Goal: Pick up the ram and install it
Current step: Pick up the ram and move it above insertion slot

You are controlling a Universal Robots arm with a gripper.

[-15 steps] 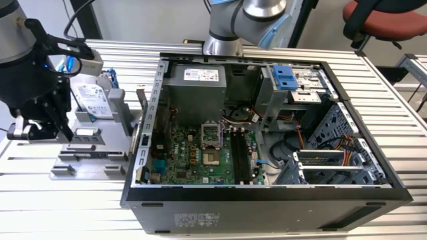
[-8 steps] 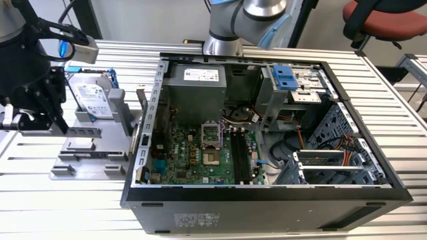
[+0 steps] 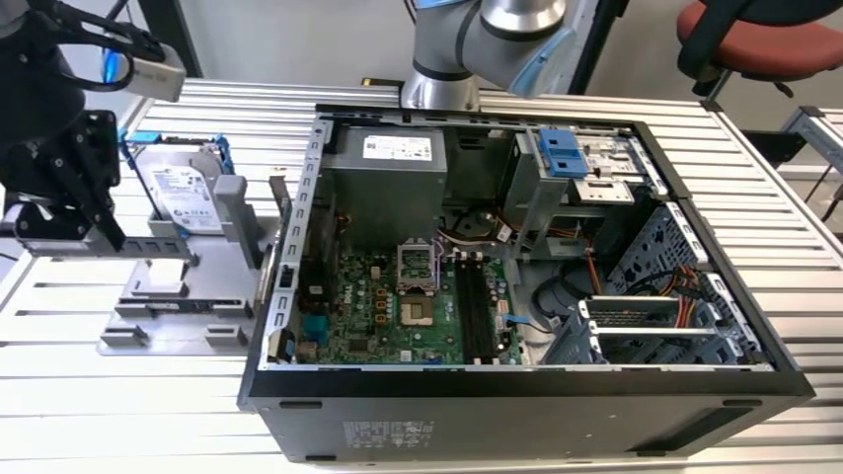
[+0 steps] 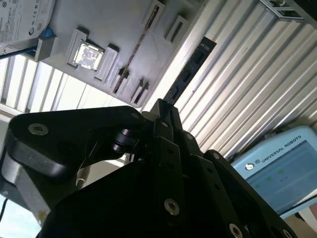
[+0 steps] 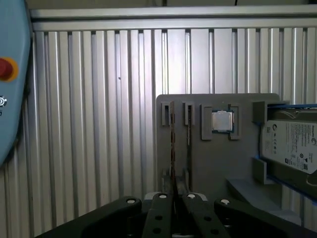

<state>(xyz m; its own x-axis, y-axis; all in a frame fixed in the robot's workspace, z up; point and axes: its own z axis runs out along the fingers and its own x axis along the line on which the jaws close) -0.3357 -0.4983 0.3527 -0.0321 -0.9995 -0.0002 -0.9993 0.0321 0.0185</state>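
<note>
Above the grey moulded parts holder (image 5: 208,163), the black two-fingered gripper (image 5: 174,198) is seen clamped on the ram (image 4: 190,72), a long, thin dark circuit-board stick with black chips.

The stick is gripped across its thickness. Its long axis runs out past the fingertips, parallel to the holder's two narrow slots (image 5: 189,144).

In the first wrist view the ram is seen edge-on, in line with the slot farther from the square silver-topped chip (image 5: 222,121). In the second wrist view its chip face is seen offset sideways from that slot. It is therefore judged to be held clear of the holder, not seated in it.

The gripper is pointed down at the holder and stands at the exterior view's left. The open black computer case (image 3: 527,380), with its green motherboard (image 3: 382,306), is set beside the holder, toward the exterior view's right of the gripper.
</note>
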